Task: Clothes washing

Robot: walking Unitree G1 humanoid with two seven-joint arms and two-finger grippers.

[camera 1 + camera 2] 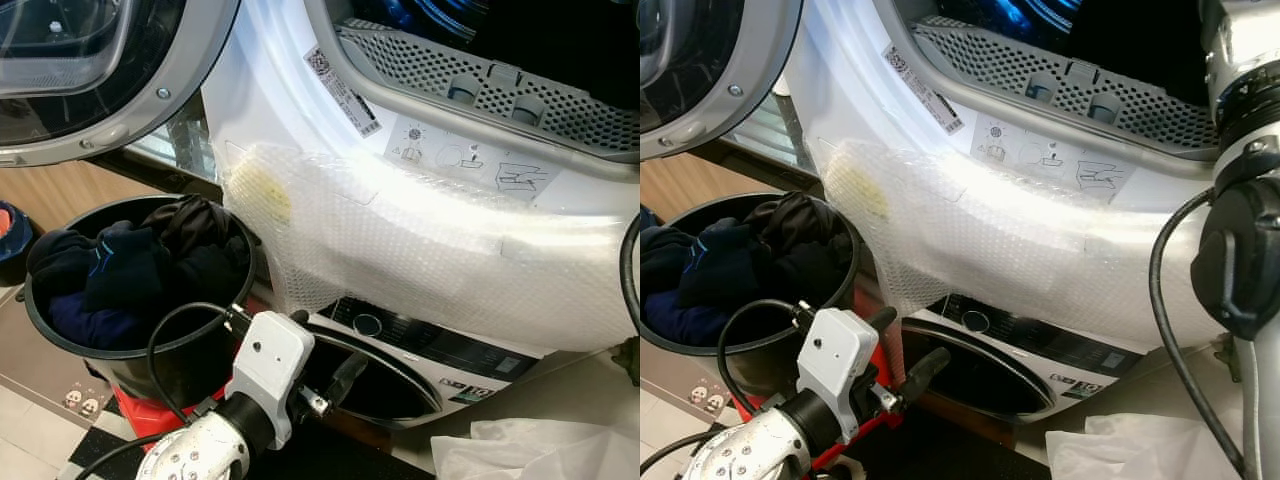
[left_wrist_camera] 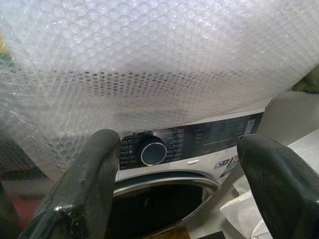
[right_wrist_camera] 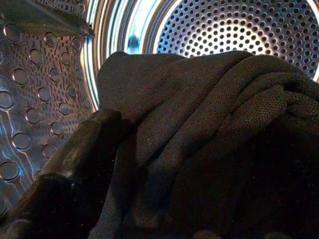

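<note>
Dark garment (image 3: 209, 129) drapes over our right gripper (image 3: 149, 199) inside the drum (image 3: 45, 99), grip unclear; we should release deep inside; left gripper (image 2: 174, 164) hovers open before the lower washer

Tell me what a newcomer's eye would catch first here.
The bubble wrap taped across the white machine's front, above a lower washer's dial. Left of it, a black bucket heaped with dark clothes. The right gripper is inside the steel drum on a dark garment; the left gripper hangs open before the lower washer.
</note>
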